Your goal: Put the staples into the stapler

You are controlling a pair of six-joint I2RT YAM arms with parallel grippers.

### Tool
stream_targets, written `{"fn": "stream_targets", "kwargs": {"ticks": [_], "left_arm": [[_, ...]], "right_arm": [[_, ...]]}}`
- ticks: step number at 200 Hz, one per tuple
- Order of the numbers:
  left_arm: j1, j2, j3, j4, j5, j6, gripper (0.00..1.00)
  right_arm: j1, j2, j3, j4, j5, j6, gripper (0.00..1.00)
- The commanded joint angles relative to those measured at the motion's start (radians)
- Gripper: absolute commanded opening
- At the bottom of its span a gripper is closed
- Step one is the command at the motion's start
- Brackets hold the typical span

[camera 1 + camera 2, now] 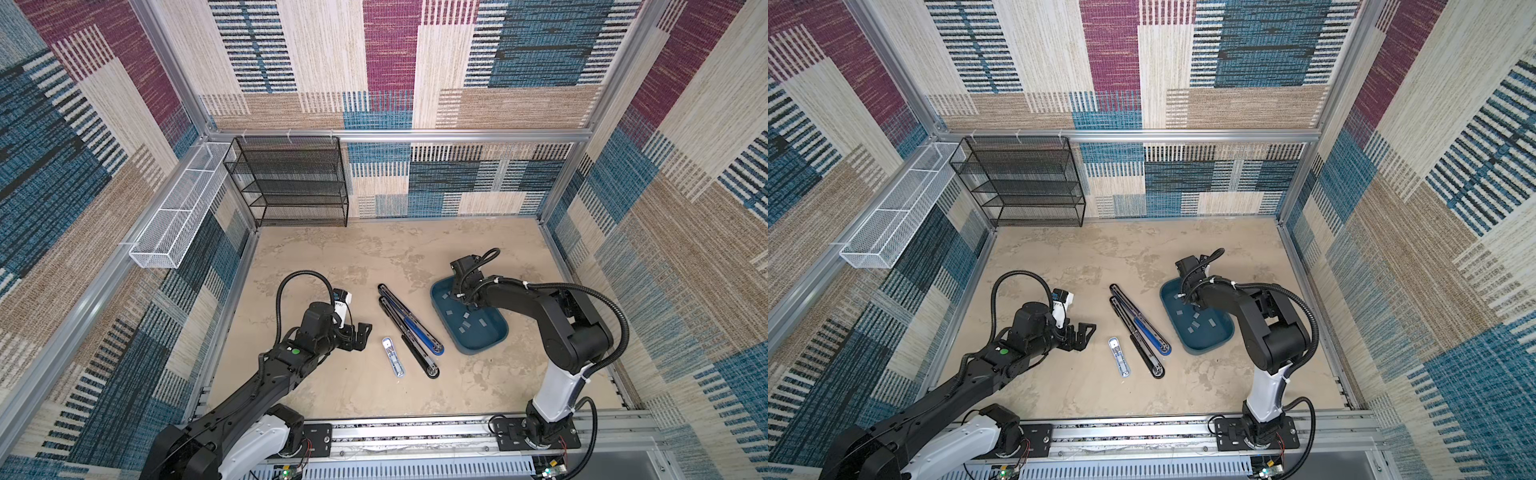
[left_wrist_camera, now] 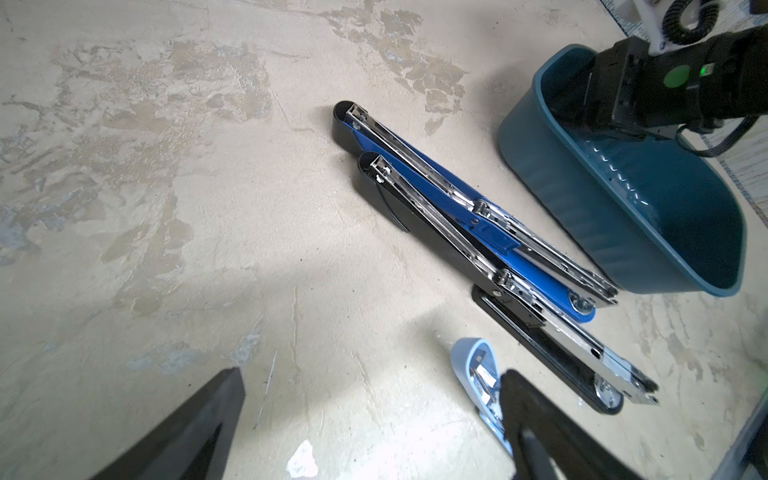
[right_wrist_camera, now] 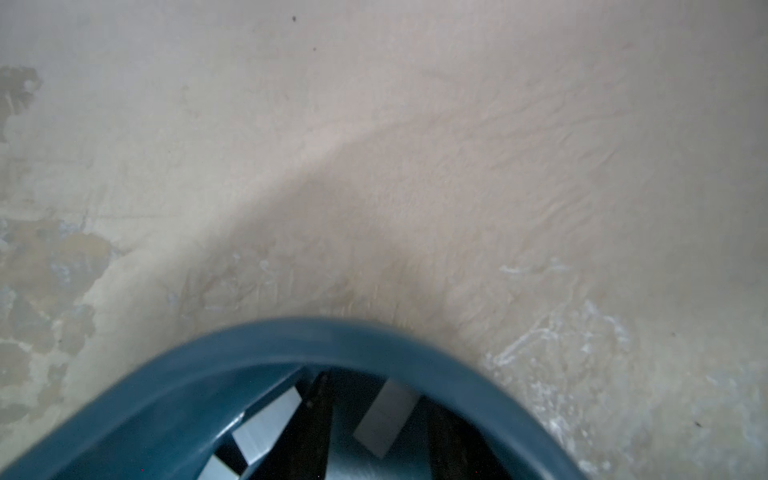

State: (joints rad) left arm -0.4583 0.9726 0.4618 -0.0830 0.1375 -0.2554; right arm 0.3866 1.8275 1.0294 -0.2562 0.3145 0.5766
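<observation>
Since I can't tell if my right gripper (image 3: pixel 380 432) is pinching staples (image 1: pixel 466 324) in the bin (image 3: pixel 332 338), I'd square on one strip, close gently.

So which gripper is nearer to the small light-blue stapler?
Left. The left gripper is just beside the light-blue stapler, with its jaws open. The right gripper is down in the blue tray, beyond the two long staplers.

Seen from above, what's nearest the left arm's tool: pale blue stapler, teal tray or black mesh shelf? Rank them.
From the left tool:
1. pale blue stapler, right beside it
2. teal tray, on the right
3. black mesh shelf, back wall
</observation>
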Motion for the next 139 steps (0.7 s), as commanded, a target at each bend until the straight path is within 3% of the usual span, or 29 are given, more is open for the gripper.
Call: {"fn": "stream_targets", "kwargs": {"ticks": [1,139], "left_arm": [[0.002,-0.001,0.002,0.011,0.002,0.022,0.99],[0.001,0.003,0.003,0.012,0.001,0.022,0.99]], "right_arm": [[0.000,0.016,0.007,-0.004,-0.006,-0.001,0.34],[0.000,0.043,0.023,-0.021,-0.012,-0.026,0.17]]}}
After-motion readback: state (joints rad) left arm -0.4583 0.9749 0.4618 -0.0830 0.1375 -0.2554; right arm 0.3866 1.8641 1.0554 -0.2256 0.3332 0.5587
